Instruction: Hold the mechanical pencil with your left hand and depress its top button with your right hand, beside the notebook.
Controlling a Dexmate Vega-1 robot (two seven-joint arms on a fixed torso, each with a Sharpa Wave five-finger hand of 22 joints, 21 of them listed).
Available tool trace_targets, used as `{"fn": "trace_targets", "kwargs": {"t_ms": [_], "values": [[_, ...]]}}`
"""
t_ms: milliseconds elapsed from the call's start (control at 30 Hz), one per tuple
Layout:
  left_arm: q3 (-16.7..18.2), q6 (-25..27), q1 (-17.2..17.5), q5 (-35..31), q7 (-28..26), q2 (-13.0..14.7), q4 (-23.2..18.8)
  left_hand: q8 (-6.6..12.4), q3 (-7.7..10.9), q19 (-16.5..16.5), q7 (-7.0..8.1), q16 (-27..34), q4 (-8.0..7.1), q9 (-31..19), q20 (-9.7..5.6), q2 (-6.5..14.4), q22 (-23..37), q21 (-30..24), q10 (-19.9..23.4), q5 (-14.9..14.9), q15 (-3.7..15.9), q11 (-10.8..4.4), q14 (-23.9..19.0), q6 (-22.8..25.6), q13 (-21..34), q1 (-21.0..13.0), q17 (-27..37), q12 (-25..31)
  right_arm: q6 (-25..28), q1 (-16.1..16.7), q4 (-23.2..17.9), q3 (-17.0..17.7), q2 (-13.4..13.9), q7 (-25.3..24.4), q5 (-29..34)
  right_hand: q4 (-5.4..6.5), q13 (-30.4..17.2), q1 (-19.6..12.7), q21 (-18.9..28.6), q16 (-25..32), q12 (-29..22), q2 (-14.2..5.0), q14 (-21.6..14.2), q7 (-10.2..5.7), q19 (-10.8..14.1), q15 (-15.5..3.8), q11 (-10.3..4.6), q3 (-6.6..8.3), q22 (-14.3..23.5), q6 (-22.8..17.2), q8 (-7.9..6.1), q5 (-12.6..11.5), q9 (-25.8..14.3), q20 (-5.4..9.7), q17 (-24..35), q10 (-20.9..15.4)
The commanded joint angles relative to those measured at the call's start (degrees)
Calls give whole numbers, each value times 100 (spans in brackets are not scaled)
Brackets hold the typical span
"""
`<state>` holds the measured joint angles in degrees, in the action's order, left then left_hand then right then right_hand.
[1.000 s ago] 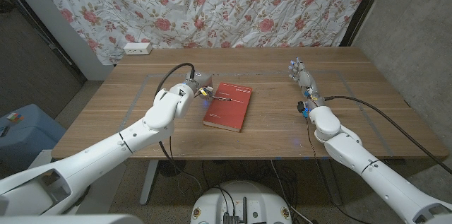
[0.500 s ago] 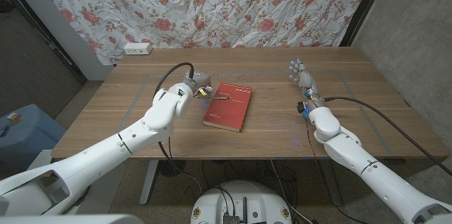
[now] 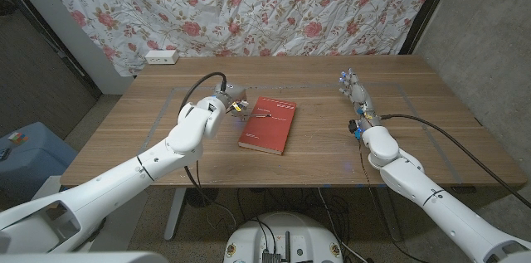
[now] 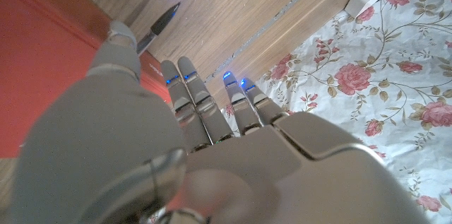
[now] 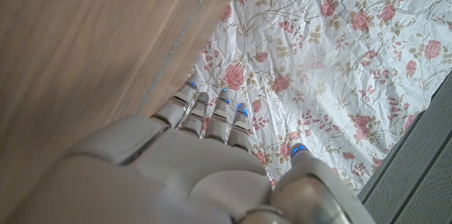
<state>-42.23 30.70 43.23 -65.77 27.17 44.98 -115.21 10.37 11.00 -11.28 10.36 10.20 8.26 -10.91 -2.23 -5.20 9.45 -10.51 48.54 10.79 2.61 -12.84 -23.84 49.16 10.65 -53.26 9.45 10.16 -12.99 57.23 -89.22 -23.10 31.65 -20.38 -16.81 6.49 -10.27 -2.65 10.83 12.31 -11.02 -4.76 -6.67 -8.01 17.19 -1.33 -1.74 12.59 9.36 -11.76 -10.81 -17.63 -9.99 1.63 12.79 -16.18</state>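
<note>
Left hand parked by the notebook, pencil on the cover, nothing grabbed

Left hand [image 3: 230, 97] sits just beside the red notebook's [image 3: 268, 124] far left corner, fingers [image 4: 185, 100] straight and a bit apart, holding nothing; the mechanical pencil [image 3: 262, 114] is a thin dark stick lying across the cover near the far edge, its dark tip poking past the book's edge in the left wrist view; right hand [image 3: 354, 89] is well apart over on the right side of the wooden table [image 3: 323, 159], fingers loosely spread, empty; floral cloth [image 3: 249, 6] behind; white power strip [image 3: 162, 57] at the far left corner
</note>
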Motion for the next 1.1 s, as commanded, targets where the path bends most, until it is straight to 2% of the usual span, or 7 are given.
{"fn": "trace_targets", "kwargs": {"t_ms": [33, 200, 267, 400, 700, 933, 1100], "values": [[81, 201, -9, -62, 532, -80, -102, -17, -58, 264, 51, -20, -40, 19, -43, 17, 26, 31, -331, -14, 862, 2, 184, -295, 9, 219, 17, -10, -12, -2, -3, 40, 47, 178, -151, 24, -13, 49, -14, 4, 31, -22, -6, 26, 1, 1, 16, 1, 15, 12, 7, 11, -10, -34, 15, 19], [179, 234, -121, 179, 932, -62, -161, -21, -130, 614, -8, -23, -76, 46, 61, -4, 21, 21, -1151, -41, 712, 17, 653, -950, -15, 604, 19, -38, -140, -24, 136, 77, 56, 391, -339, 27, -13, 71, -23, -17, 54, 24, 53, 88, -21, -8, 51, -27, 15, 109, 42, 22, -10, -42, 18, 94], [259, 168, -124, 405, 969, -15, -189, -22, -146, 751, -51, -14, -141, 48, 138, 75, 23, 29, -1469, -24, 666, 22, 754, -1167, -18, 819, 23, -37, -167, -28, 175, 100, 38, 477, -463, 29, -12, 79, -29, -29, 61, 40, 84, 159, -40, -33, 60, -37, 16, 164, 56, 27, -10, -23, 17, 127], [284, 175, -136, 557, 1014, 46, -229, -21, -168, 923, -112, -39, -179, 55, 131, 135, 24, 28, -1925, -11, 605, 44, 1012, -1438, -22, 1067, 20, -35, -246, -38, 252, 125, -7, 580, -617, 27, -9, 76, -34, -26, 63, 42, 68, 247, -64, -137, 46, -36, 15, 267, 76, 32, -7, 24, 7, 162], [421, 372, -35, 909, 827, 142, -307, -35, -139, 1015, -171, -40, -270, 53, 170, 353, 26, 14, -2270, 0, 610, 64, 1205, -1731, -22, 1316, 26, -31, -276, -70, 330, 160, -83, 663, -833, 16, -5, 55, -43, -9, 61, 27, -6, 340, -103, -92, 59, -20, 13, 374, 84, 32, -3, 62, -15, 190], [740, 516, 229, 1625, 233, 172, -363, -32, -125, 1017, -195, -42, -309, 65, 161, 465, 26, 2, -2489, -10, 590, 95, 1286, -1844, -24, 1451, 19, -35, -313, -140, 421, 130, -113, 847, -973, 21, -4, 63, -48, -32, 76, 26, 46, 344, -133, -49, 87, -21, 13, 412, 79, 36, 0, 60, -18, 254], [796, 597, 298, 1964, -138, 244, -390, -37, -116, 1046, -200, -45, -304, 70, 142, 494, 25, 8, -2544, -13, 563, 92, 1327, -1905, -25, 1483, 13, -24, -387, -158, 471, 112, -142, 867, -972, 25, -3, 73, -43, -31, 77, 33, 43, 349, -133, 11, 111, -28, 13, 451, 79, 40, 1, 51, -20, 285]]}}
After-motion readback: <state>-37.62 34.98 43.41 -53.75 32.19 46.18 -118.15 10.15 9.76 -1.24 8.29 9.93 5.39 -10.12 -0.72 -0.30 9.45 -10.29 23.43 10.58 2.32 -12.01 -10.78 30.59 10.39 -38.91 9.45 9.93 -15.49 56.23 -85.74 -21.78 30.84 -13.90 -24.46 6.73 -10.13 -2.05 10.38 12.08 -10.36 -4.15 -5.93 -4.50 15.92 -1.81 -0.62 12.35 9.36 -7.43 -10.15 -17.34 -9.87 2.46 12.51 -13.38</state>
